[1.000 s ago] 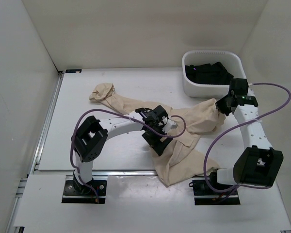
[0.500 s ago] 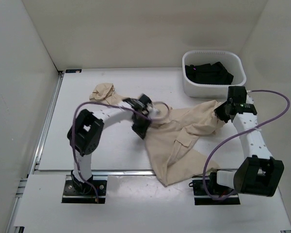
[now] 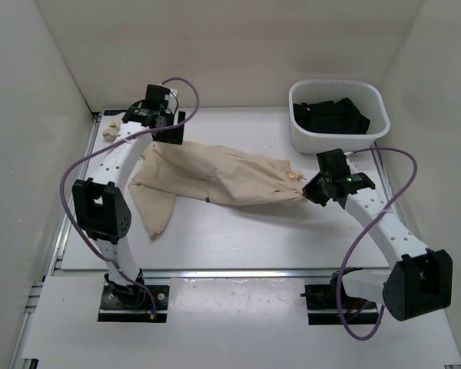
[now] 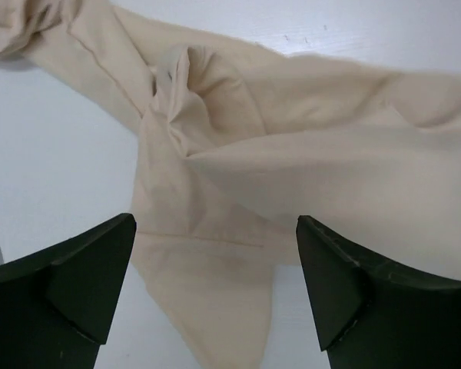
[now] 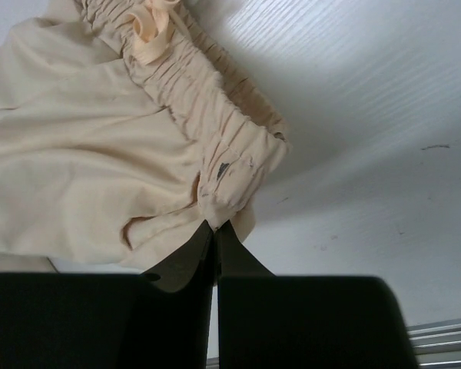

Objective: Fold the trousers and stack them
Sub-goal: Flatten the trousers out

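The beige trousers [image 3: 223,177] lie stretched across the table from the back left to the right of centre. One leg end lies bunched at the back left [image 3: 111,127]. Another part trails toward the front [image 3: 157,215]. My left gripper [image 3: 163,129] hovers over the left part of the trousers, open and empty. In the left wrist view the cloth [image 4: 292,154] lies below the spread jaws [image 4: 215,231]. My right gripper [image 3: 309,188] is shut on the gathered waistband [image 5: 215,165], pinched at the fingertips [image 5: 215,227].
A white plastic basket [image 3: 323,142] holding a black garment [image 3: 330,115] stands at the back right, just behind the right gripper. White walls enclose the table on the left, back and right. A metal rail [image 3: 77,192] runs along the left edge.
My left arm swung from the middle of the table to the back left. The trousers shifted left and straightened. My right gripper moved left and nearer with the waistband.
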Robot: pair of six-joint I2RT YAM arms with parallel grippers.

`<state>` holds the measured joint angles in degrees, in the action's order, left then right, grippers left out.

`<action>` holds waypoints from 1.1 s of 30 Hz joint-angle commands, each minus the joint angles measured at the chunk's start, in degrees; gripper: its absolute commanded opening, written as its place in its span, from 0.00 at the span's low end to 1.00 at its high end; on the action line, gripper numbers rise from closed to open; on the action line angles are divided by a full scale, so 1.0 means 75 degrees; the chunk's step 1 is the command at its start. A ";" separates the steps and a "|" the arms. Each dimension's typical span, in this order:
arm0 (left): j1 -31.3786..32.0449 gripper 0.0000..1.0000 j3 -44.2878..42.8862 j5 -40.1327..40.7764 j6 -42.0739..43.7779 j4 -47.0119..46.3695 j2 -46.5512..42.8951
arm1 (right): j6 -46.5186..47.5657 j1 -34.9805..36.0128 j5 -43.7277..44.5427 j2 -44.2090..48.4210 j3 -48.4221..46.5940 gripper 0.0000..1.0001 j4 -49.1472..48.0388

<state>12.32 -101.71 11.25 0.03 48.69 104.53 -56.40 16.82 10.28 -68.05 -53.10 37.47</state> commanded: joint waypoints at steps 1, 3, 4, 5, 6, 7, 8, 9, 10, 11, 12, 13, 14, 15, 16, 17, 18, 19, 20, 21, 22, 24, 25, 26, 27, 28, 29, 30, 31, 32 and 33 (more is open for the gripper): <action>0.0011 1.00 0.0272 0.0774 -0.0004 0.0235 -0.0051 | -0.0390 0.0276 0.0398 -0.0359 -0.0617 0.00 -0.0250; -0.0339 1.00 0.0272 0.0774 -0.0004 0.0235 -0.0308 | -0.0390 0.0347 0.0469 -0.0594 -0.0689 0.00 -0.0250; -0.0492 1.00 0.0342 0.0774 -0.0004 0.0235 -0.0425 | -0.0390 0.0347 0.0469 -0.0664 -0.0794 0.00 -0.0250; -0.0656 1.00 0.0470 0.0774 -0.0004 0.0305 -0.0553 | -0.0390 0.0347 0.0469 -0.0769 -0.0795 0.00 -0.0250; -0.1041 1.00 0.0564 0.0704 -0.0004 0.0433 -0.0833 | -0.0390 0.0429 0.0538 -0.0770 -0.0876 0.00 -0.0250; -0.1253 1.00 0.0809 0.0518 -0.0004 0.0597 -0.0987 | -0.0390 0.0429 0.0539 -0.0770 -0.0877 0.00 -0.0250; -0.1487 1.00 0.0986 0.0331 -0.0004 0.0819 -0.1139 | -0.0460 0.0429 0.0539 -0.0840 -0.0877 0.00 -0.0250; -0.1745 1.00 0.1208 0.0085 -0.0004 0.1250 -0.1465 | -0.0460 0.0429 0.0632 -0.0841 -0.0877 0.00 -0.0250; -0.2200 1.00 0.1778 -0.0567 -0.0004 0.1533 -0.1619 | -0.0460 0.0429 0.0714 -0.0841 -0.0877 0.00 -0.0250; -0.2367 1.00 0.2144 -0.0910 -0.0004 0.1803 -0.1760 | -0.0460 0.0429 0.0715 -0.0841 -0.0877 0.00 -0.0250; -0.2462 1.00 0.2542 -0.1285 -0.0004 0.2258 -0.2005 | -0.0460 0.0429 0.0808 -0.0841 -0.0877 0.00 -0.0250; -0.2462 1.00 0.3451 -0.1903 -0.0004 0.2378 -0.2124 | -0.0460 0.0429 0.0901 -0.0841 -0.0877 0.00 -0.0250; -0.2462 1.00 0.3901 -0.2095 -0.0004 0.2380 -0.2229 | -0.0460 0.0429 0.0902 -0.0841 -0.0877 0.00 -0.0250; -0.2370 1.00 0.4300 -0.2213 -0.0004 0.2275 -0.2300 | -0.0460 0.0429 0.0972 -0.0841 -0.0877 0.00 -0.0250; -0.2264 1.00 0.4942 -0.2284 -0.0004 0.1926 -0.2301 | -0.0460 0.0337 0.0973 -0.0841 -0.0807 0.00 -0.0250; -0.2263 1.00 0.5157 -0.2215 -0.0004 0.1737 -0.2301 | -0.0460 0.0254 0.0973 -0.0841 -0.0807 0.00 -0.0250; -0.2263 1.00 0.5275 -0.2214 -0.0004 0.1631 -0.2231 | -0.0460 0.0254 0.0973 -0.0841 -0.0807 0.00 -0.0250; -0.2263 1.00 0.5276 -0.2458 -0.0004 0.1630 -0.2033 | -0.0460 0.0161 0.0973 -0.0841 -0.0807 0.00 -0.0250; -0.2263 1.00 0.5276 -0.2808 -0.0004 0.1490 -0.1938 | -0.0379 0.0090 0.0973 -0.0841 -0.0807 0.00 -0.0250; -0.2263 1.00 0.5276 -0.2905 -0.0004 0.1396 -0.1845 | -0.0378 0.0090 0.0973 -0.0841 -0.0807 0.00 -0.0181; -0.2263 1.00 0.5276 -0.2906 -0.0004 0.1291 -0.1670 | -0.0309 0.0090 0.1042 -0.0841 -0.0888 0.00 -0.0180; -0.2263 1.00 0.5358 -0.2684 -0.0004 0.1080 -0.1447 | -0.0215 0.0019 0.1113 -0.0841 -0.0958 0.00 -0.0017; -0.2263 1.00 0.5451 -0.2602 -0.0004 0.0963 -0.1155 | -0.0214 0.0019 0.1113 -0.0841 -0.0959 0.00 -0.0016; -0.2263 1.00 0.5452 -0.2601 -0.0004 0.0962 -0.1013 | -0.0133 0.0019 0.1194 -0.0771 -0.0959 0.00 0.0054; -0.2263 1.00 0.5522 -0.2601 -0.0004 0.0857 -0.0896 | -0.0132 -0.0050 0.1195 -0.0770 -0.0959 0.00 0.0054; -0.2263 0.99 0.5522 -0.2705 -0.0004 0.0775 -0.0802 | -0.0132 -0.0051 0.1195 -0.0701 -0.0959 0.00 0.0054; -0.2182 0.91 0.5522 -0.2927 -0.0004 0.0774 -0.0638 | -0.0132 -0.0132 0.1195 -0.0700 -0.0959 0.00 0.0054; -0.2181 0.66 0.5522 -0.3091 -0.0004 0.0774 -0.0555 | -0.0132 -0.0133 0.1195 -0.0619 -0.0959 0.00 0.0054; -0.2112 0.52 0.5522 -0.3337 -0.0004 0.0774 -0.0473 | -0.0132 -0.0203 0.1195 -0.0618 -0.0959 0.00 0.0054; -0.2111 0.38 0.5453 -0.3583 -0.0004 0.0774 -0.0333 | -0.0062 -0.0285 0.1195 -0.0548 -0.0959 0.00 0.0054; -0.2111 0.23 0.5452 -0.4003 -0.0004 0.0867 -0.0332 | -0.0062 -0.0285 0.1195 -0.0548 -0.0959 0.00 0.0054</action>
<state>-4.08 -60.73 -10.98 -0.27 56.21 102.32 -57.87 15.70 16.62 -74.17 -57.63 37.34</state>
